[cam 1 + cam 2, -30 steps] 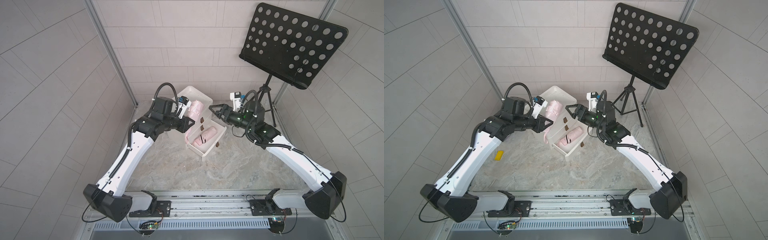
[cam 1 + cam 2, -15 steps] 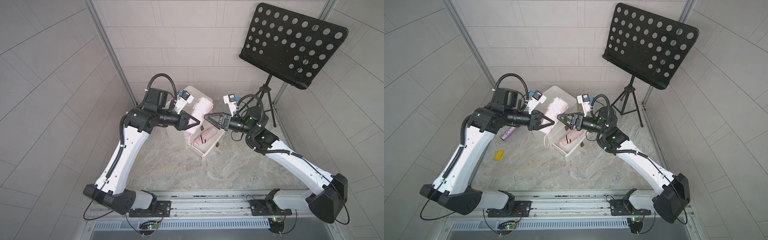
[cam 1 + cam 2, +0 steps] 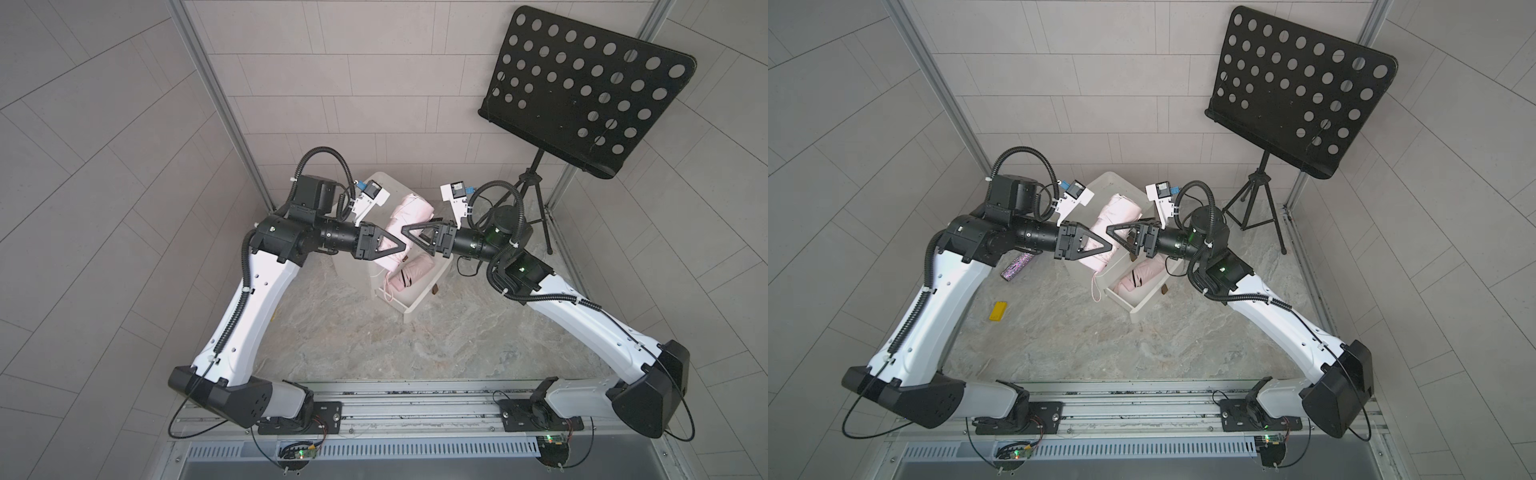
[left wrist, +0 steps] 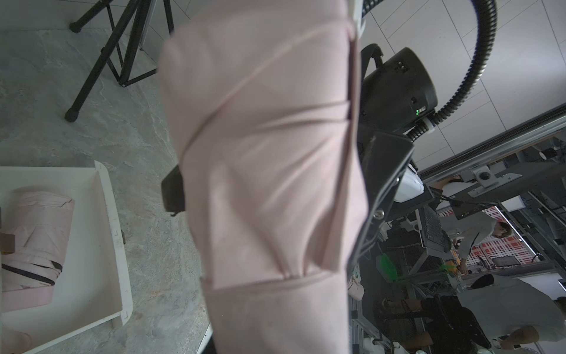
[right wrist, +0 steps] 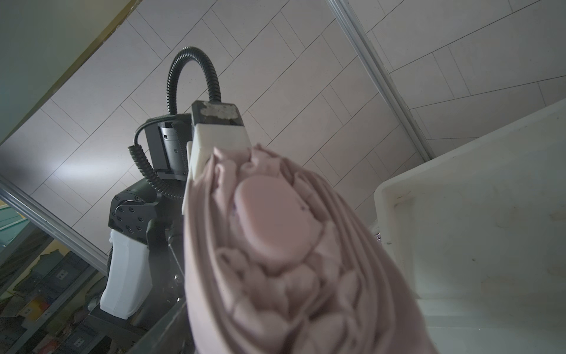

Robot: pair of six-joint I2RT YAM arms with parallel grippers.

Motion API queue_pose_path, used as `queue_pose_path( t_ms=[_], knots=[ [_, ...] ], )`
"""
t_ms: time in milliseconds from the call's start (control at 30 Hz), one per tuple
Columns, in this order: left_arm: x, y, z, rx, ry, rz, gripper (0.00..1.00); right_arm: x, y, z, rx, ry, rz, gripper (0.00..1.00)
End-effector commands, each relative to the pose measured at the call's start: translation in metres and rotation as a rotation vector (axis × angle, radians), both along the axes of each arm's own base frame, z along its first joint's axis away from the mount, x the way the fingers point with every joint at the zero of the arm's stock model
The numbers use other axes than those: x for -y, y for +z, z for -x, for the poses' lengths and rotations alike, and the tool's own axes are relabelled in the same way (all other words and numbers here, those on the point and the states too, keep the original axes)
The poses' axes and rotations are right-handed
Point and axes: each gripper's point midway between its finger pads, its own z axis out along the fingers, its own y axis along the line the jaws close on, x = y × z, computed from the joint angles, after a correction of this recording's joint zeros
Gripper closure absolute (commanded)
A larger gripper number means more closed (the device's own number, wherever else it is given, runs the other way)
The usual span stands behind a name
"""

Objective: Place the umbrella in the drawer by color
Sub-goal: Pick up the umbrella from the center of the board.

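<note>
A folded pink umbrella (image 3: 409,210) (image 3: 1119,212) hangs in the air above the open white drawer (image 3: 409,309) (image 3: 1136,309). My left gripper (image 3: 403,245) (image 3: 1111,246) is shut on it from the left. In the left wrist view this umbrella (image 4: 263,171) hides my own jaws. My right gripper (image 3: 407,229) (image 3: 1111,229) faces it tip to tip, and its dark fingers (image 4: 173,190) flank the umbrella on both sides. I cannot tell whether they press it. A second pink umbrella (image 3: 415,270) (image 4: 33,233) lies in the drawer. The held umbrella's end (image 5: 275,230) fills the right wrist view.
A glittery purple umbrella (image 3: 1017,266) lies on the floor under my left arm, with a small yellow item (image 3: 998,311) nearer the front. A black music stand (image 3: 582,83) stands at the back right. The white cabinet (image 5: 474,214) behind the drawer sits against the back wall.
Both arms have swung up from the cabinet and met over the drawer. My left gripper carried the pink umbrella along. My right jaws came around it and have narrowed a little.
</note>
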Motion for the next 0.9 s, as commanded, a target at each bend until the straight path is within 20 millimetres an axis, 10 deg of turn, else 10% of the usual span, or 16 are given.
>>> queue_pose_path(
  t_ms=[0,300,667,867],
  knots=[
    [0.001,0.015,0.004,0.035,-0.039,0.061,0.78,-0.001,0.025,0.005,0.053,0.025,-0.061,0.26],
    [0.002,0.008,-0.001,0.009,-0.030,0.068,0.72,-0.002,0.031,0.007,0.059,0.043,-0.095,0.62],
    [-0.002,0.000,-0.006,0.035,0.017,0.032,0.15,0.002,0.027,0.003,0.043,0.007,-0.104,0.70],
    [-0.007,-0.004,-0.007,0.073,0.047,-0.016,0.07,0.019,0.027,-0.004,0.037,-0.050,-0.105,0.71]
  ],
)
